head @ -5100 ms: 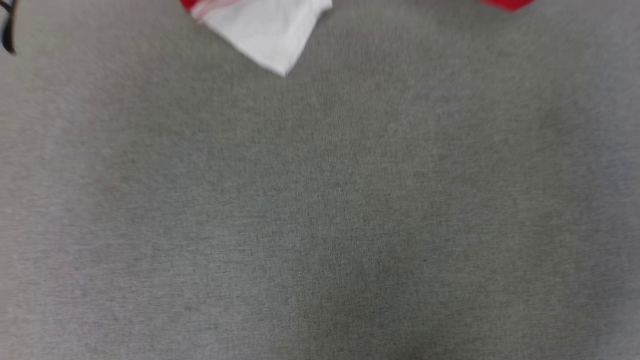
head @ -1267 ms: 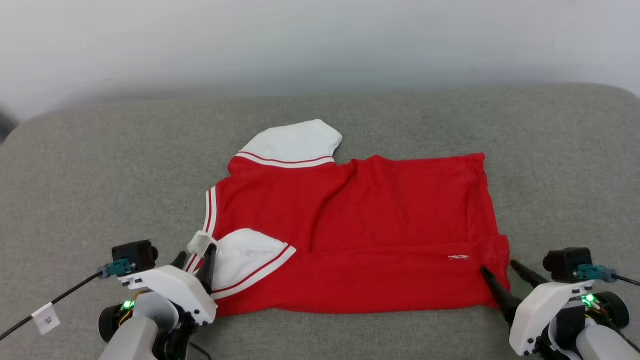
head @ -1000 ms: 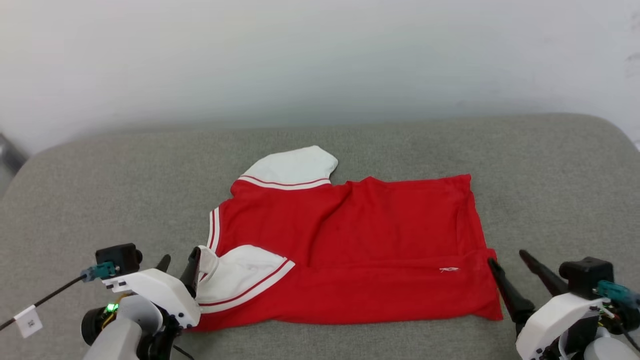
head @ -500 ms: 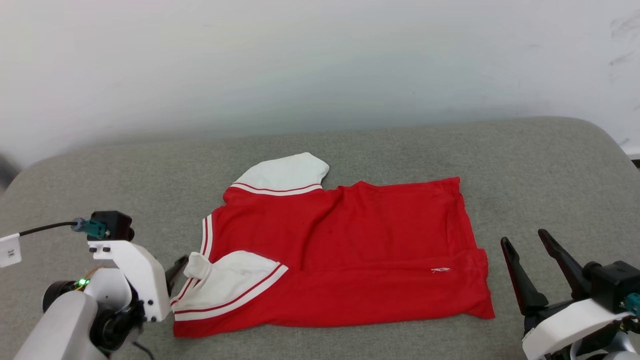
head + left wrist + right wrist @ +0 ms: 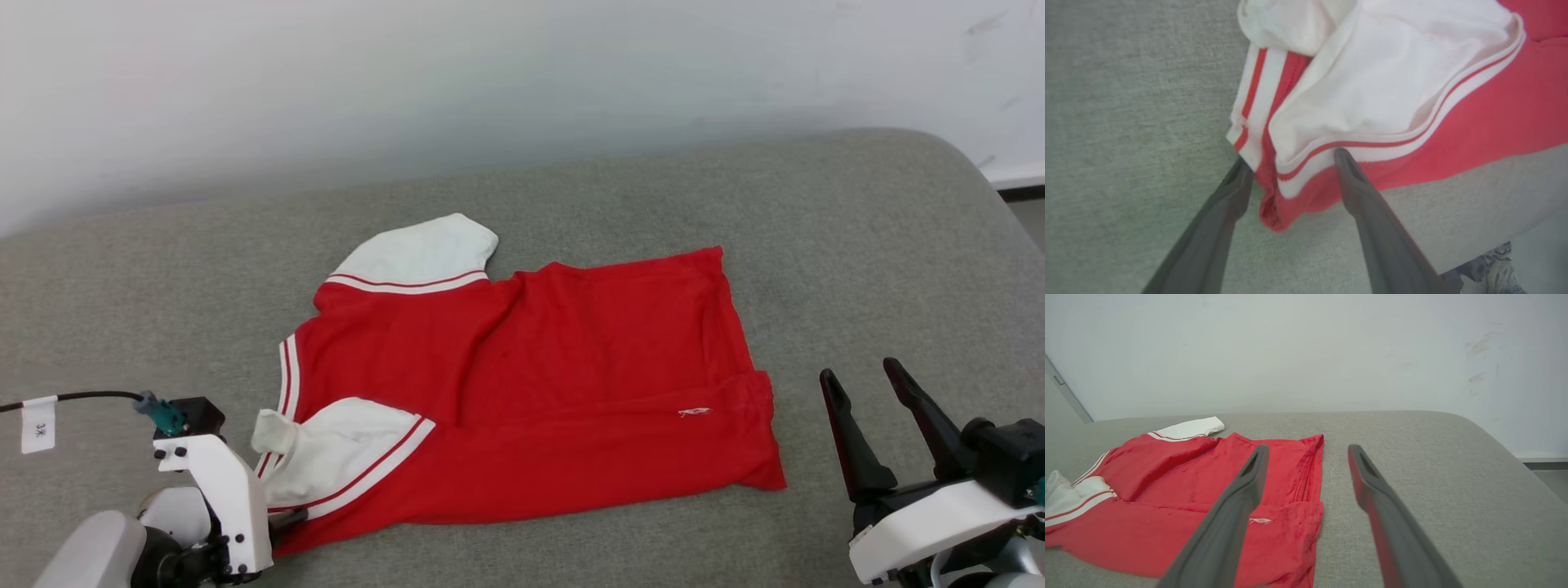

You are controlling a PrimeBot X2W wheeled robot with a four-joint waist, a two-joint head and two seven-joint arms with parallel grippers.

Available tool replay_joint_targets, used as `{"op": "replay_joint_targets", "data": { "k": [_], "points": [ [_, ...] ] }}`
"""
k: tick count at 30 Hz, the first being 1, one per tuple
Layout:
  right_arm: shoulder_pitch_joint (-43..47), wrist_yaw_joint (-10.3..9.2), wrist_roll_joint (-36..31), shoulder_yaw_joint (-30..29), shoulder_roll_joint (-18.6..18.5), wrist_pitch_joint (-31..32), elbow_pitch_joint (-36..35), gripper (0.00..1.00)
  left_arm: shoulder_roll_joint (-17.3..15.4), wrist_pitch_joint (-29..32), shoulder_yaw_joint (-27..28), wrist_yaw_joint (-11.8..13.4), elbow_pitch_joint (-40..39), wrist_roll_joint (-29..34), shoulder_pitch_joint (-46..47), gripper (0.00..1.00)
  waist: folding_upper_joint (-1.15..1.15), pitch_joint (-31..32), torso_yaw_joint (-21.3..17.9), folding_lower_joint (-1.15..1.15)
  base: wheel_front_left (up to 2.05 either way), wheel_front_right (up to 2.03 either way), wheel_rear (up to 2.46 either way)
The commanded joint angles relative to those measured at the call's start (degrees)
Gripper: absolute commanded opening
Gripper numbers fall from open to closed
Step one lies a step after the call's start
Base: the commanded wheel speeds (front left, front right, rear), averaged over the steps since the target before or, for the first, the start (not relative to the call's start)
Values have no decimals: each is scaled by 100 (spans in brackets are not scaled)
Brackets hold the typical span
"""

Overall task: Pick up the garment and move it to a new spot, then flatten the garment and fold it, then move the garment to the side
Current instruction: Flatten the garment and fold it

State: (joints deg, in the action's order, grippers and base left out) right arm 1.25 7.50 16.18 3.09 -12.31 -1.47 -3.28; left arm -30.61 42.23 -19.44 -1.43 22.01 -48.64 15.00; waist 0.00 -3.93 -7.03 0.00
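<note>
The garment lies spread on the grey padded surface, red with white sleeves, its near long edge folded over. One white sleeve points away from me, and the other sleeve lies on top at the near left. In the left wrist view my left gripper is open, its fingers straddling the garment's near left corner low over the pad. My right gripper stands open in the air to the right of the hem, clear of the garment. Its fingers hold nothing.
A white wall rises just behind the pad. The pad's right end curves down to a strip of floor. At the left a black cable with a white tag runs to my left wrist's white housing.
The head camera has shifted. My right gripper has come away from the hem corner to the right. My left gripper has come down to the garment's near left corner.
</note>
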Motion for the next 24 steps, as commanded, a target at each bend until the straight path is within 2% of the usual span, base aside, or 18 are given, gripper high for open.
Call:
{"op": "replay_joint_targets", "data": {
  "k": [1, 2, 4, 5, 6, 9, 13, 18, 19, 24],
  "points": [
    [-67, -2, 42, -7, 35, 0, -15, 100, 96, 98, -16, 36, 123, -80, -53, 100, 0, -91, -102, 0, 0, 0, 0],
    [-83, -2, 55, -21, 49, 5, 1, 100, 171, 150, -38, 36, 198, -134, -79, 100, 0, -107, -130, 0, 0, 0, 0],
    [-98, -2, 64, -34, 51, 9, 24, 100, 304, 215, -74, 33, 313, -235, -141, 43, 0, -122, -173, 0, 0, 0, 0],
    [-96, -2, 73, -44, 59, 15, 36, 100, 355, 206, -77, 26, 357, -268, -164, 32, 0, -120, -186, 0, 0, 0, 0],
    [-86, -2, 80, -63, 72, 39, 54, 100, 393, 191, -86, 9, 399, -287, -195, 0, 0, -111, -197, 0, 0, 0, 0],
    [-28, -2, 144, -104, 50, 143, 119, 100, 395, 87, -64, -31, 464, -297, -234, 0, 0, -40, -201, 0, 0, 0, 0],
    [40, -2, 429, -189, -33, 661, 310, 100, 338, -146, -14, -37, 414, -205, -197, 0, 0, 98, -150, 0, 0, 0, 0],
    [-112, -2, 977, -327, -234, 2016, 804, 100, 244, -420, 60, 23, 62, -87, -99, 0, 0, 153, -30, 0, 0, 0, 0],
    [-112, -2, 977, -327, -234, 2016, 804, 100, 244, -420, 60, 23, 62, -87, -99, 0, 0, 153, -30, 0, 0, 0, 0],
    [-482, -2, 1388, -336, -388, 3396, 1227, 100, 210, -533, 40, 120, -502, 60, 61, 0, 0, -18, 185, 0, 0, 0, 0]
  ]
}}
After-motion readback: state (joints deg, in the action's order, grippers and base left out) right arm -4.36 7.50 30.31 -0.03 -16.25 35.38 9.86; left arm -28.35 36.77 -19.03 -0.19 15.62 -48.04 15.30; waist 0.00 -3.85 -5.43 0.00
